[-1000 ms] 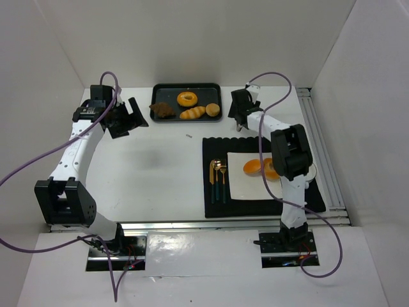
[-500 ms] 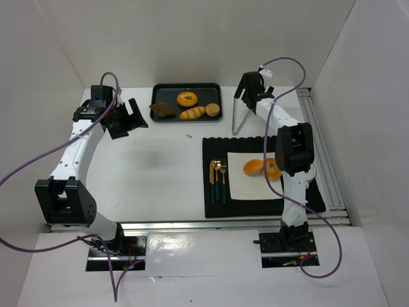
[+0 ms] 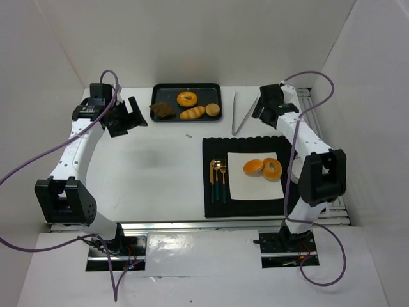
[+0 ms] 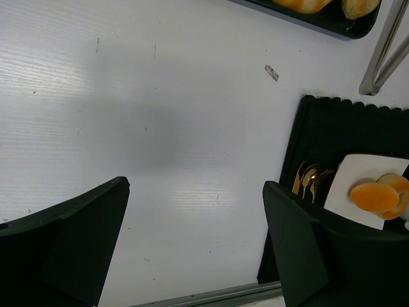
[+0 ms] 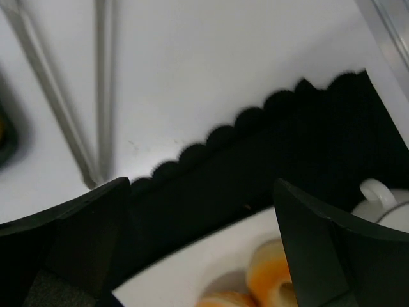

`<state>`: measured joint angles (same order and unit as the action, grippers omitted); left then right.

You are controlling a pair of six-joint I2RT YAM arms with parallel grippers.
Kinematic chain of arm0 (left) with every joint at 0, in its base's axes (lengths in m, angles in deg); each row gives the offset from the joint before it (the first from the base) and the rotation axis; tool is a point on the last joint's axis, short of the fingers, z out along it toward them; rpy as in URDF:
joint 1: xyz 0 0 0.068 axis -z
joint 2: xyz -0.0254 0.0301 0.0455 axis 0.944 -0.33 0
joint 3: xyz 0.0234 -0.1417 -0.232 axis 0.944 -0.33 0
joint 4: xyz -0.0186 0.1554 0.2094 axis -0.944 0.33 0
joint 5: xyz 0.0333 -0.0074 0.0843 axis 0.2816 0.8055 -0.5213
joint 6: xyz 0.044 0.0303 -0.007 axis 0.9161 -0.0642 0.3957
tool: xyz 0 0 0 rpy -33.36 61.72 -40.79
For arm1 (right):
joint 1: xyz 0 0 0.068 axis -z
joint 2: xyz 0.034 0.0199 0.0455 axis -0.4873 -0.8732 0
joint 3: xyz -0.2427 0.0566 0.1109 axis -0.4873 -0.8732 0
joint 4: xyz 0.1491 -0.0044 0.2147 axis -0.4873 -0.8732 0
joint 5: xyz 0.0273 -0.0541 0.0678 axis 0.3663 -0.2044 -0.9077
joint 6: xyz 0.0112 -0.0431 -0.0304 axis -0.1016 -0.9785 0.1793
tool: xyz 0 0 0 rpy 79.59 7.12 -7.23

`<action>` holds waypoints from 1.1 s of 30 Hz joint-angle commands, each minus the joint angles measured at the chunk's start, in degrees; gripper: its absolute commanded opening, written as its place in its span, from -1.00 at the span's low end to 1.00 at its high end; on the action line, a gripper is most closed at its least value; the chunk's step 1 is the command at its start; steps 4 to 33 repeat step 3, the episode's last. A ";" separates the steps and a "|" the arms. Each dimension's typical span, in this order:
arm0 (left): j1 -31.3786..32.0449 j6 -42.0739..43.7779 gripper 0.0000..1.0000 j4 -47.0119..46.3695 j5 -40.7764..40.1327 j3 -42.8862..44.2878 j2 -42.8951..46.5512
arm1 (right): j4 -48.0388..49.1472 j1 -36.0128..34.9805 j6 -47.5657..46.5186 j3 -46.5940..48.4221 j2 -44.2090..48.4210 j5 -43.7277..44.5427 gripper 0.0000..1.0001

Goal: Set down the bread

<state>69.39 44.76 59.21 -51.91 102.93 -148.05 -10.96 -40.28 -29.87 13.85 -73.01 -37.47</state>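
Bright even light, soft shadow on the table [image 3: 160,192], right wrist view blurred.

Blurred bread [image 5: 276,280], cut off below

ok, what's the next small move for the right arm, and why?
Probably pull the right gripper back toward its base. Its jaws stand open and empty, the tongs lie flat on the table beside the tray, and two bread pieces already sit on the white plate, so nothing seems left to carry.

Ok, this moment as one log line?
right gripper: open, empty | left gripper: open, empty | tongs: on table | bread: two pieces on plate
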 commanded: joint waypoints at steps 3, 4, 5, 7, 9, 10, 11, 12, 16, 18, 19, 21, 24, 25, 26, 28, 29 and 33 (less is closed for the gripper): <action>-0.15 0.42 0.98 -0.11 2.72 2.76 -1.77 | -3.02 0.57 2.39 -8.91 4.96 -1.38 0.99; -0.15 0.42 0.98 -0.11 2.72 2.76 -1.77 | -3.02 0.57 2.39 -8.91 4.96 -1.38 0.99; -0.15 0.42 0.98 -0.11 2.72 2.76 -1.77 | -3.02 0.57 2.39 -8.91 4.96 -1.38 0.99; -0.15 0.42 0.98 -0.11 2.72 2.76 -1.77 | -3.02 0.57 2.39 -8.91 4.96 -1.38 0.99; -0.15 0.42 0.98 -0.11 2.72 2.76 -1.77 | -3.02 0.57 2.39 -8.91 4.96 -1.38 0.99; -0.15 0.42 0.98 -0.11 2.72 2.76 -1.77 | -3.02 0.57 2.39 -8.91 4.96 -1.38 0.99; -0.15 0.42 0.98 -0.11 2.72 2.76 -1.77 | -3.02 0.57 2.39 -8.91 4.96 -1.38 0.99; -0.15 0.42 0.98 -0.11 2.72 2.76 -1.77 | -3.02 0.57 2.39 -8.91 4.96 -1.38 0.99; -0.15 0.42 0.98 -0.11 2.72 2.76 -1.77 | -3.02 0.57 2.39 -8.91 4.96 -1.38 0.99; -0.15 0.42 0.98 -0.11 2.72 2.76 -1.77 | -3.02 0.57 2.39 -8.91 4.96 -1.38 0.99; -0.15 0.42 0.98 -0.11 2.72 2.76 -1.77 | -3.02 0.57 2.39 -8.91 4.96 -1.38 0.99; -0.15 0.42 0.98 -0.11 2.72 2.76 -1.77 | -3.02 0.57 2.39 -8.91 4.96 -1.38 0.99; -0.15 0.42 0.98 -0.11 2.72 2.76 -1.77 | -3.02 0.57 2.39 -8.91 4.96 -1.38 0.99; -0.15 0.42 0.98 -0.11 2.72 2.76 -1.77 | -3.02 0.57 2.39 -8.91 4.96 -1.38 0.99; -0.15 0.42 0.98 -0.11 2.72 2.76 -1.77 | -3.02 0.57 2.39 -8.91 4.96 -1.38 0.99; -0.15 0.42 0.98 -0.11 2.72 2.76 -1.77 | -3.02 0.57 2.39 -8.91 4.96 -1.38 0.99; -0.15 0.42 0.98 -0.11 2.72 2.76 -1.77 | -3.02 0.57 2.39 -8.91 4.96 -1.38 0.99; -0.15 0.42 0.98 -0.11 2.72 2.76 -1.77 | -3.02 0.57 2.39 -8.91 4.96 -1.38 0.99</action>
